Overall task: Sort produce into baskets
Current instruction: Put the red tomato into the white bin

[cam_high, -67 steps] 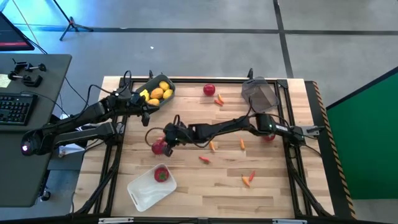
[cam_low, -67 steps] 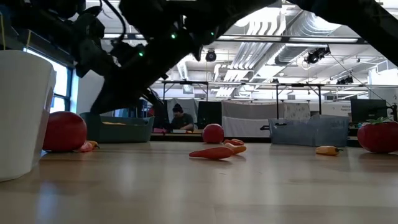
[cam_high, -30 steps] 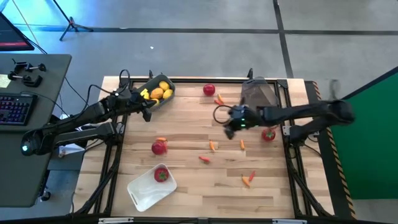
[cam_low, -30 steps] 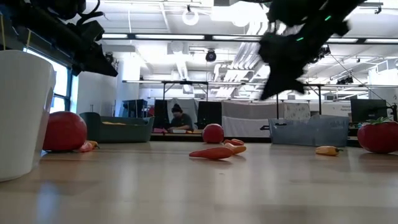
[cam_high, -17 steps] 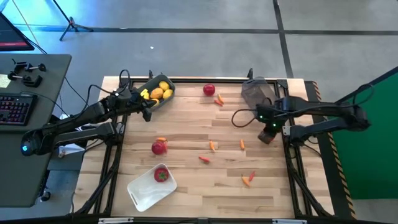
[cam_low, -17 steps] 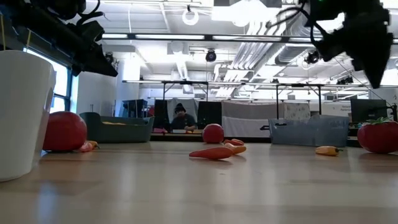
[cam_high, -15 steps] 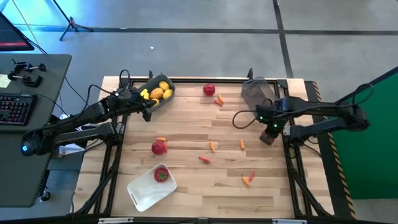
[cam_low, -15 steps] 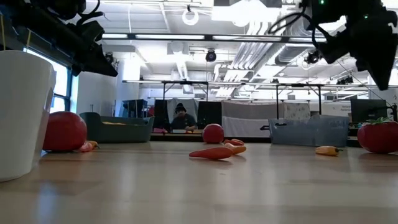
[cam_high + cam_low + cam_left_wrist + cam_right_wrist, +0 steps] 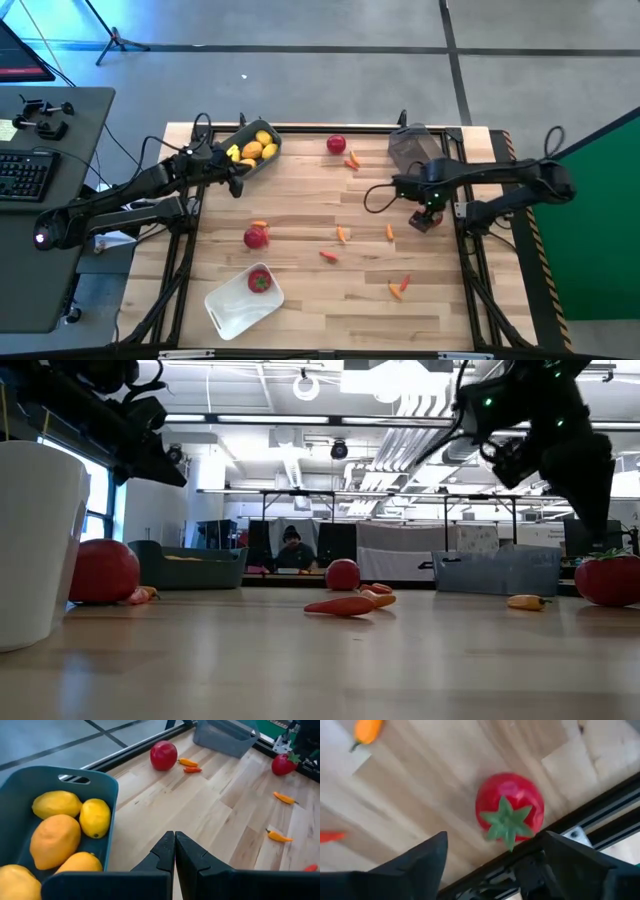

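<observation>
My right gripper (image 9: 428, 214) points down, open, over a red tomato-like fruit (image 9: 509, 810) by the table's right edge; its fingers stand either side of the fruit without touching it. In the low view this gripper (image 9: 592, 495) hangs above the fruit (image 9: 608, 578). My left gripper (image 9: 174, 855) is shut and holds nothing, beside the blue-grey basket (image 9: 262, 160) that holds several yellow lemons (image 9: 55, 840). A white basket (image 9: 232, 310) at the near left holds one red fruit (image 9: 259, 281). The dark grey basket (image 9: 415, 148) stands at the far right.
Two more red fruits lie on the wood, one at the left (image 9: 256, 237) and one at the far edge (image 9: 336, 145). Small orange peppers lie scattered over the middle and near right (image 9: 342, 235) (image 9: 389, 232) (image 9: 400, 288) (image 9: 352, 160). A black frame rail (image 9: 590, 815) runs right beside the tomato.
My right gripper has gone from the table's middle toward the right edge and has tipped over from nearly level to pointing down over the red fruit there. No produce has moved.
</observation>
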Tool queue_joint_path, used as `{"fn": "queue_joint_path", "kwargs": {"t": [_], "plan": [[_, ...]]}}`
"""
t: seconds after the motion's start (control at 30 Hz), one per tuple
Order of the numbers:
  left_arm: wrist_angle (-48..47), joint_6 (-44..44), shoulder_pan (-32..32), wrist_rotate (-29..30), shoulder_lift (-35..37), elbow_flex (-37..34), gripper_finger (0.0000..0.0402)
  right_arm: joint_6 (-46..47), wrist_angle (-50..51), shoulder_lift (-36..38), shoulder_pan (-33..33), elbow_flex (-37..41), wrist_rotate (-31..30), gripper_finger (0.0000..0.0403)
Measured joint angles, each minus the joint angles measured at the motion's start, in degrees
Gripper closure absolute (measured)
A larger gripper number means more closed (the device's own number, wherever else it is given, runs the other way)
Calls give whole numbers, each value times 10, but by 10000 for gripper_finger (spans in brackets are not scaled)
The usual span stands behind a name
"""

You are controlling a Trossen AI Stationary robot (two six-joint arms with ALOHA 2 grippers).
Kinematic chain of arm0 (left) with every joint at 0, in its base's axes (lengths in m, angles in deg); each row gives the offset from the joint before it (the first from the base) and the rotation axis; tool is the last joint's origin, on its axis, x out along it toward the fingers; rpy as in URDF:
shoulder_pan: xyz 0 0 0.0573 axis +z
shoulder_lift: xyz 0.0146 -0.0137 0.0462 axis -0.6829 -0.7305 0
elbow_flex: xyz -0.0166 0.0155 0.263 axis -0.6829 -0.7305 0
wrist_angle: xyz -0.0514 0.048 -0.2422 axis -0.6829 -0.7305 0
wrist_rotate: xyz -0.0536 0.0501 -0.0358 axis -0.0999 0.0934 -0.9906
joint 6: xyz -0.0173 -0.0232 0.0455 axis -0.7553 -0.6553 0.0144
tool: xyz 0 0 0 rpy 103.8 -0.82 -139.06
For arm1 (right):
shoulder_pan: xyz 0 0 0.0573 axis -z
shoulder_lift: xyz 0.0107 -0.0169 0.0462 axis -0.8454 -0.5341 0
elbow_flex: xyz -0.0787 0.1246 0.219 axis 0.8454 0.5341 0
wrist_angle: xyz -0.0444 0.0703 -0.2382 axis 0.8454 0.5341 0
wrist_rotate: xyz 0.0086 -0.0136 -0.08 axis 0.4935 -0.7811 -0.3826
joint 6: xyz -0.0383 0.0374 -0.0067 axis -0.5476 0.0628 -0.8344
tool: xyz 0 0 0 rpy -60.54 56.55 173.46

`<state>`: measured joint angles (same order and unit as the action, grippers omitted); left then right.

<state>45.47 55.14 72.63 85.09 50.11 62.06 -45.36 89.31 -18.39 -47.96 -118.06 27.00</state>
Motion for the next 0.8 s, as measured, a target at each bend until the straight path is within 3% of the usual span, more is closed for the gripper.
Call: {"fn": "queue_joint_path", "kwargs": {"t": [0.27,0.57,0.67,0.8], "plan": [[-8,9,0,0,0,0,401,-54,-18,-78,34,26,-1,66],[-7,5,0,-1,0,0,401,-75,-76,-81,60,97,21,67],[-7,-8,0,-5,0,0,401,-76,-78,-80,60,99,22,83],[-4,-66,0,-43,0,0,401,-76,-72,-80,60,81,21,134]]}}
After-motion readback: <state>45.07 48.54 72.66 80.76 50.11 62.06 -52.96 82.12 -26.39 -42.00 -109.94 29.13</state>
